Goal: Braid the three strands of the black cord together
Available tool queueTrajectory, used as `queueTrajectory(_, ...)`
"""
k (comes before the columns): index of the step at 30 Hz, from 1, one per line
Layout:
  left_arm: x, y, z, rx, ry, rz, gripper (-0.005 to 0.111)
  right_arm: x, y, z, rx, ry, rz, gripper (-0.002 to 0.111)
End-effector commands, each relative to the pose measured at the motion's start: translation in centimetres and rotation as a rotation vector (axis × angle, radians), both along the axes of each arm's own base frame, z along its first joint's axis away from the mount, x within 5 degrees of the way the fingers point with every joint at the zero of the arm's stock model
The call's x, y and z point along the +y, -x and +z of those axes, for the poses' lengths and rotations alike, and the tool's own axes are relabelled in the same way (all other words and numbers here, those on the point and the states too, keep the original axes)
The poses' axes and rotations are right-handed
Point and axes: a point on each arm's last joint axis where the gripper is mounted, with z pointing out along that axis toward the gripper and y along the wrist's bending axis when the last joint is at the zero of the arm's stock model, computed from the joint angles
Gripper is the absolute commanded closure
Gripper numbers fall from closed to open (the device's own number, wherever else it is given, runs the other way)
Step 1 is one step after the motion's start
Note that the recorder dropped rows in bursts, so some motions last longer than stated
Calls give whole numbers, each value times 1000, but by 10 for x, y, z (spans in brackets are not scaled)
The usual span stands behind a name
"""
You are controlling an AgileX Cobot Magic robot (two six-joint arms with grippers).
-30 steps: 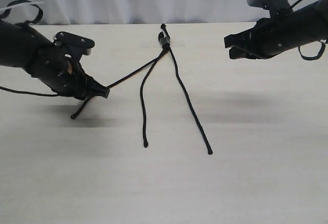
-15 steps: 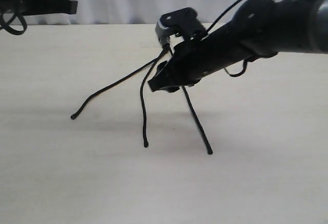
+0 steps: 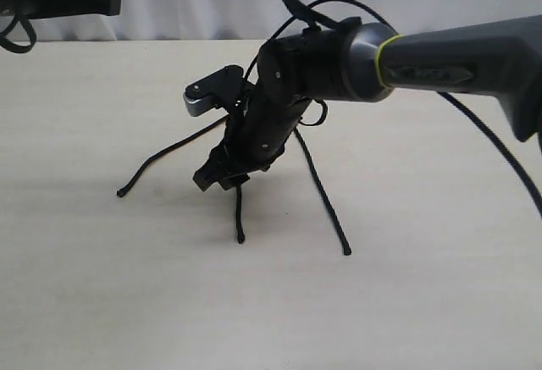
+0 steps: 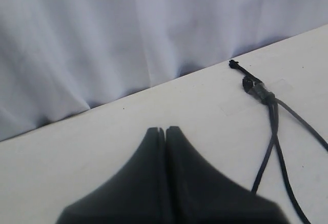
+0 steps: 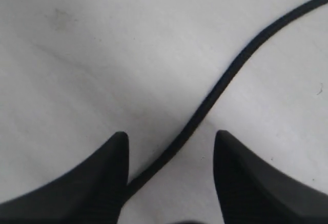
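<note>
Reaching across the table [image 3: 423, 302], the right gripper [image 5: 171, 138] now hangs low, jaws wide, straddling the middle strand [image 5: 225, 80] of the black cord [image 4: 254, 86]; half a second ago it hovered higher up the cord. The left gripper [image 4: 166, 131], fingers pressed together and empty, has withdrawn, leaving the left strand [image 3: 161, 157] splayed outward, so a grasp looks next.

Reading as a robotics lab test bench. A pale wood-grain tabletop [image 3: 423, 302] is spreading out under the right gripper [image 3: 217, 179]. A white pleated curtain [image 4: 102, 39] is hanging as a plain backdrop just beyond the left gripper [image 4: 166, 131], closing off whatever is behind it. A black robot arm [image 3: 457, 57] trailing a loose cable [image 3: 500, 162] is reaching over the table. Ahead of the left gripper, a clear tape patch [image 4: 284, 86] is lying over the head of the black cord [image 4: 254, 85], holding it to the surface fixture-style. Lighting is coming in flat and even.
</note>
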Motion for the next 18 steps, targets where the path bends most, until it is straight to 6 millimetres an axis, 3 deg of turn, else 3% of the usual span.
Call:
queueTrajectory(1, 0, 1, 2, -18, 19, 2, 107, 1, -3, -16, 28, 40, -6, 66)
queueTrajectory(8, 0, 1, 2, -19, 38, 10, 107, 1, -2, -33, 57, 72, 2, 70)
queueTrajectory(11, 0, 1, 2, -19, 38, 10, 107, 2, -1, -34, 22, 122, 51, 85)
queueTrajectory(13, 0, 1, 2, -19, 38, 10, 107, 4, 1, -34, 2, 169, 76, 103)
queueTrajectory(18, 0, 1, 2, -18, 40, 10, 107, 2, 3, -30, 25, 243, 88, 104)
